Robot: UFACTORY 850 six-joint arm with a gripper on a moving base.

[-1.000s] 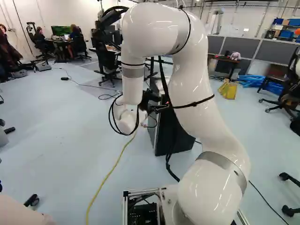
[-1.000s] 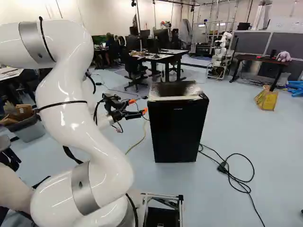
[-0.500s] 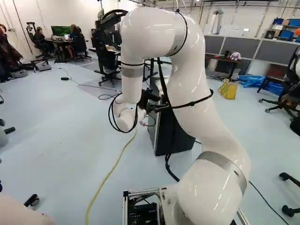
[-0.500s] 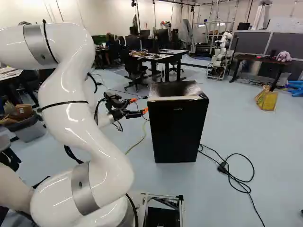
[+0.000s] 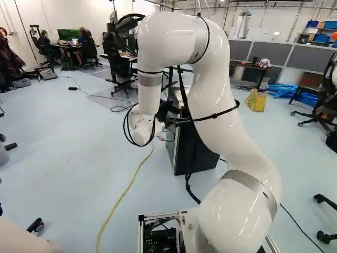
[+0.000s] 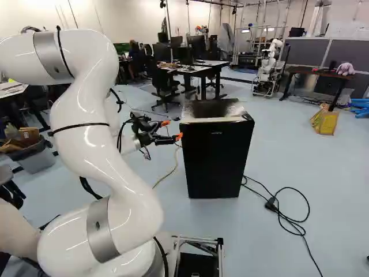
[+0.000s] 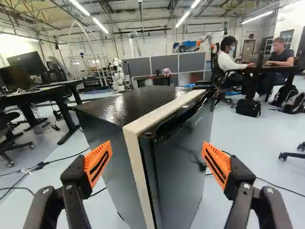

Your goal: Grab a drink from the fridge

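The black fridge [image 6: 217,158] stands upright on the floor, its door closed; no drink shows. My gripper [image 6: 173,129] is at the fridge's left side in the right base view, near the upper part of the door's edge. Seen from the wrist, the gripper [image 7: 157,162] is wide open, its orange pads apart, with the fridge's corner and pale door seam [image 7: 138,157] ahead, in line with the gap between them. Whether a pad touches the fridge I cannot tell. In the left base view my arm hides part of the fridge [image 5: 181,153].
A black cable [image 6: 282,213] lies on the floor right of the fridge, a yellow one [image 5: 124,195] left of it. Behind are desks [image 6: 199,69], chairs and another robot [image 6: 268,69]. A yellow bag [image 6: 326,122] stands farther off.
My arm has shifted slightly, bringing the gripper a little to the right toward the fridge in the right base view. The fridge and the base have stayed still.
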